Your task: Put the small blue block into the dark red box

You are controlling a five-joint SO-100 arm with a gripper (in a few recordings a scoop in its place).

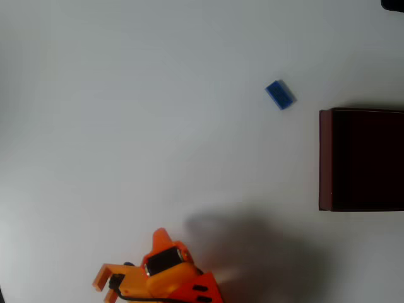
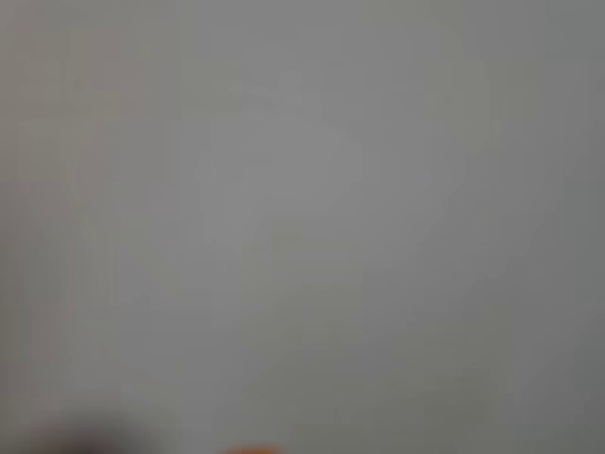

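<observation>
In the overhead view the small blue block [image 1: 279, 95] lies alone on the white table, up and to the left of the dark red box [image 1: 325, 158]. The box stands at the right edge with its dark interior facing up and nothing visible in it. My orange gripper [image 1: 129, 257] is at the bottom edge, far down and to the left of the block. Its jaws are spread wide, one tip pointing up and the other out to the left, and it holds nothing. The wrist view is a blurred grey table surface with a sliver of an orange fingertip [image 2: 250, 450] at the bottom edge.
The white table [image 1: 126, 126] stretches bare between the arm, the block and the box. A dark object [image 1: 394, 4] peeks in at the top right corner. The arm's soft shadow falls to its right.
</observation>
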